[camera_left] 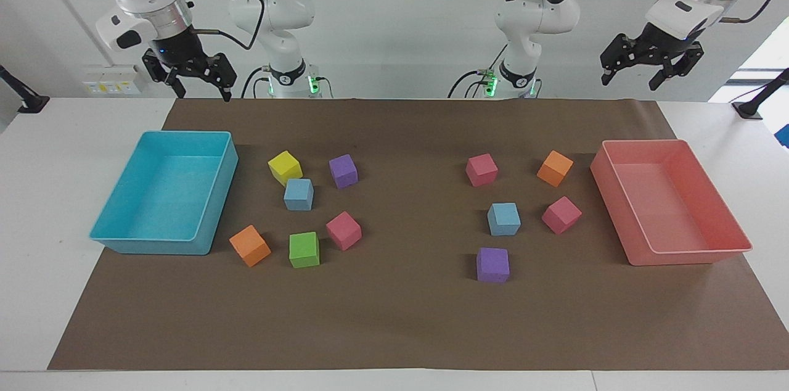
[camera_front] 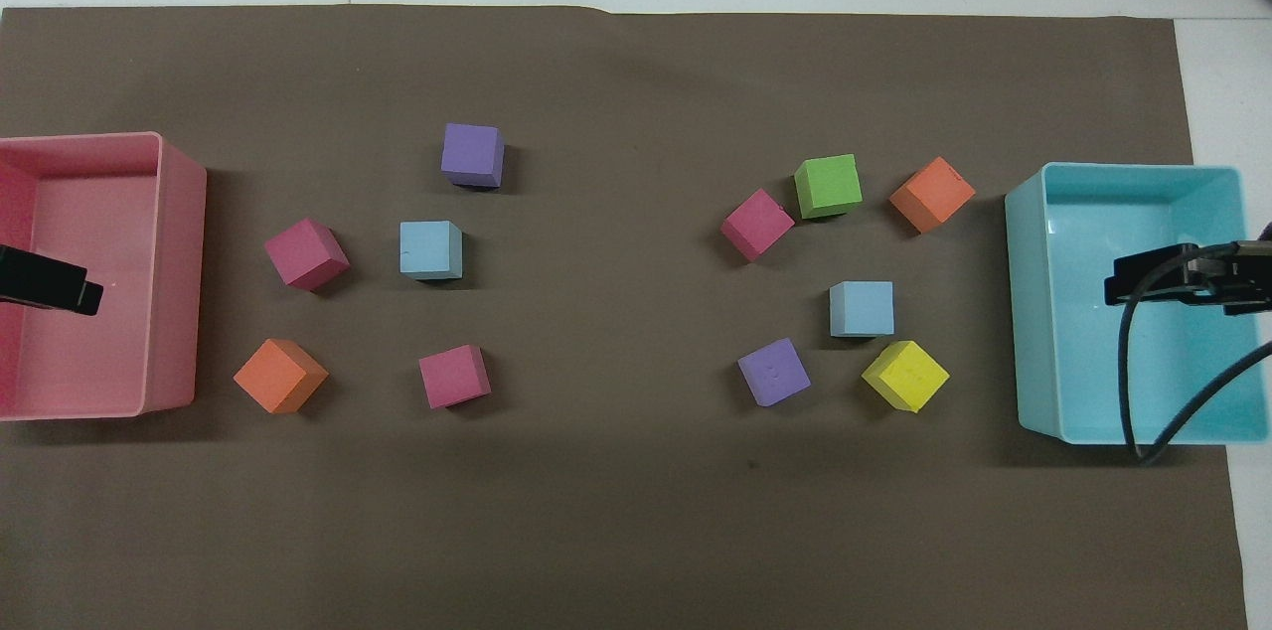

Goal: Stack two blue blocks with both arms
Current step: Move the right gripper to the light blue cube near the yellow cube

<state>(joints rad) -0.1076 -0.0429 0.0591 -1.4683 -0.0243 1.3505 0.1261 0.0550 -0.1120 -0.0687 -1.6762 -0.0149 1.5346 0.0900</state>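
Blue blocks, facing view: two sky-blue cubes sit apart on the brown mat, neither lifted nor stacked. One blue block lies toward the right arm's end of the tabletop, touching or just beside a yellow cube. The other blue block lies toward the left arm's end, between a pink cube and open mat, nearer the robots than a purple cube.
Right gripper, facing view: right gripper hangs high above the robots' edge of the mat, near the turquoise tray; jaws released, nothing between them.
Left gripper, facing view: left gripper hangs high near the pink tray; jaws released, empty.
Overhead view, blocks: both blue cubes are clear from above, one beside the yellow cube, the other standing free among its neighbours.
Overhead view, grippers: only tips show, the right one over the turquoise tray, the left one over the pink tray.
Step in hand: opening stage, by my judgement; no block is grasped and stacking is not begun.
Next move: each arm likely needs to travel inward over its nearer blue cube, then descend with jaws straddling it.
Caution: the yellow cube crowds one blue block, so jaw alignment there should avoid that side.
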